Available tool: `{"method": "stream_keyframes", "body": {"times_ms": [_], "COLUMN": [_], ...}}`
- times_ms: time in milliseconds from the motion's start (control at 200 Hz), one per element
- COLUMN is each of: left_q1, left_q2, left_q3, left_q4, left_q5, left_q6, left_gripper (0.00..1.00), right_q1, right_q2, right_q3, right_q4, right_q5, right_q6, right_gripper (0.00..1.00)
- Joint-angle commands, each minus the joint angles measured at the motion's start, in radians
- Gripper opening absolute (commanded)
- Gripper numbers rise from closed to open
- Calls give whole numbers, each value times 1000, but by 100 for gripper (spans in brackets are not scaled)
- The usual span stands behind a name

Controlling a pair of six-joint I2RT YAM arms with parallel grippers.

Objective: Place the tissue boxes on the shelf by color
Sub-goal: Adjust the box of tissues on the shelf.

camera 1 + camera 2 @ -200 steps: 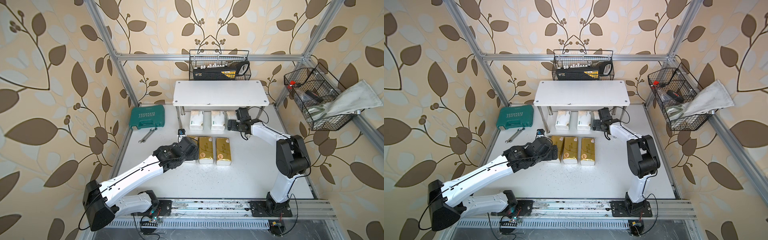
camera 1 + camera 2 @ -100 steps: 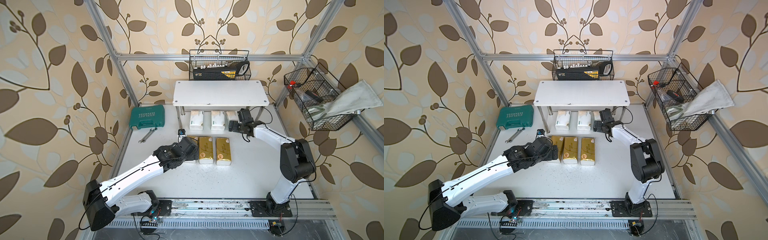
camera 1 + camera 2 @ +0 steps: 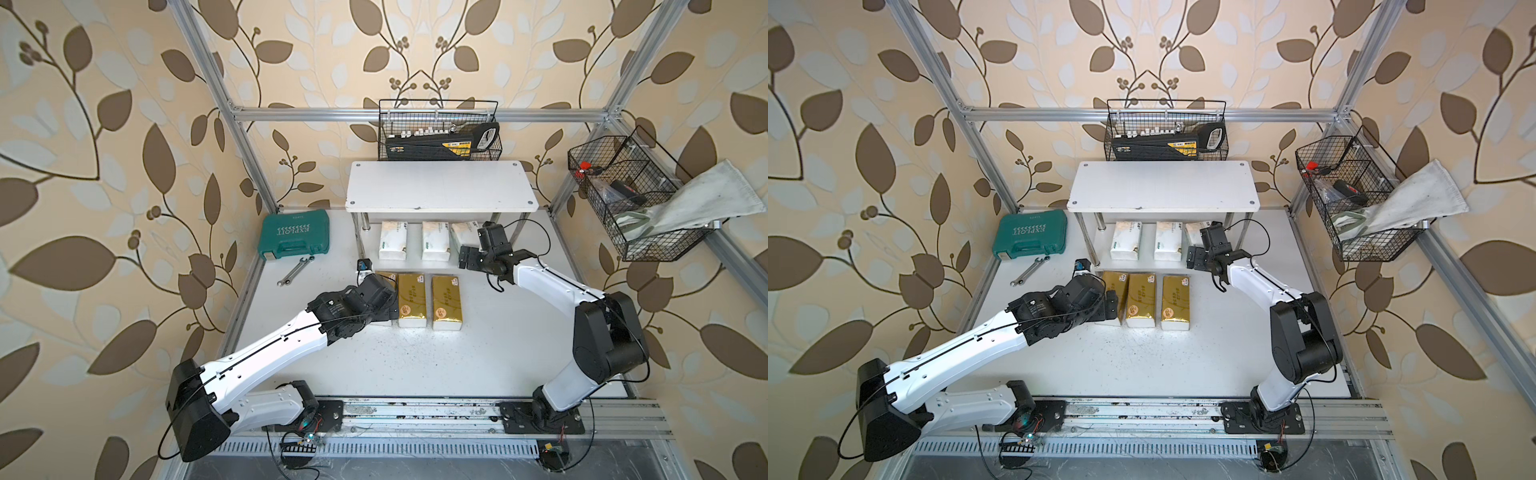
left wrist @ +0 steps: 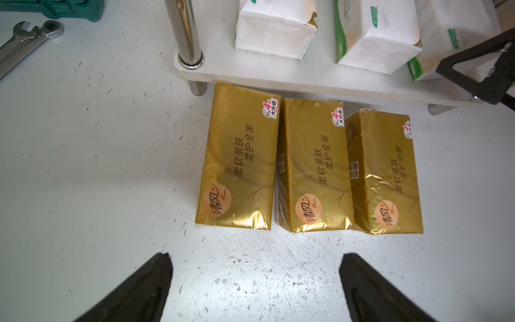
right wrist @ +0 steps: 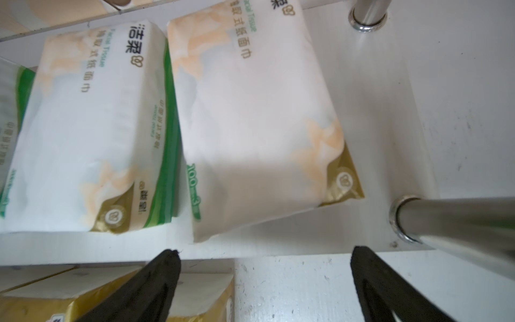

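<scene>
The shelf (image 3: 440,187) stands at the back of the table. Its lower board (image 5: 390,111) carries three white tissue boxes (image 3: 392,240) (image 3: 435,240) (image 5: 250,111). Three gold tissue boxes (image 4: 239,161) (image 3: 412,299) (image 3: 446,301) lie side by side on the table in front of it. My left gripper (image 4: 255,258) hangs open over the table by the near ends of the left two gold ones (image 3: 1113,286), holding nothing. My right gripper (image 5: 264,253) is open and empty at the lower board's front edge, just short of the rightmost white box.
A teal tool case (image 3: 295,235) and a wrench (image 3: 296,271) lie left of the shelf. Chrome legs (image 5: 446,220) (image 4: 186,33) stand close to both grippers. Wire baskets hang at the back (image 3: 438,133) and on the right (image 3: 636,208), the right one with a cloth.
My right arm has drawn back a little from the shelf, its elbow swinging toward the front right. The left arm has not moved.
</scene>
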Motion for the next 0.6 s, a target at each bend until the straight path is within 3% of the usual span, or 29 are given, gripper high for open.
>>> {"method": "stream_keyframes", "body": {"times_ms": [0, 595], "left_q1": [10, 10], "left_q2": [-5, -21], "left_q3": [-8, -23], "left_q4": [17, 7], "left_q5": [2, -11], "left_q6": [-11, -13], "left_gripper": [99, 99], "right_q1": [13, 55], "right_q2": [-18, 82], "right_q3": [-18, 87], "right_q4": [18, 5], "right_q5": [-5, -17], "right_q6": [17, 48], "right_gripper": [99, 99]}}
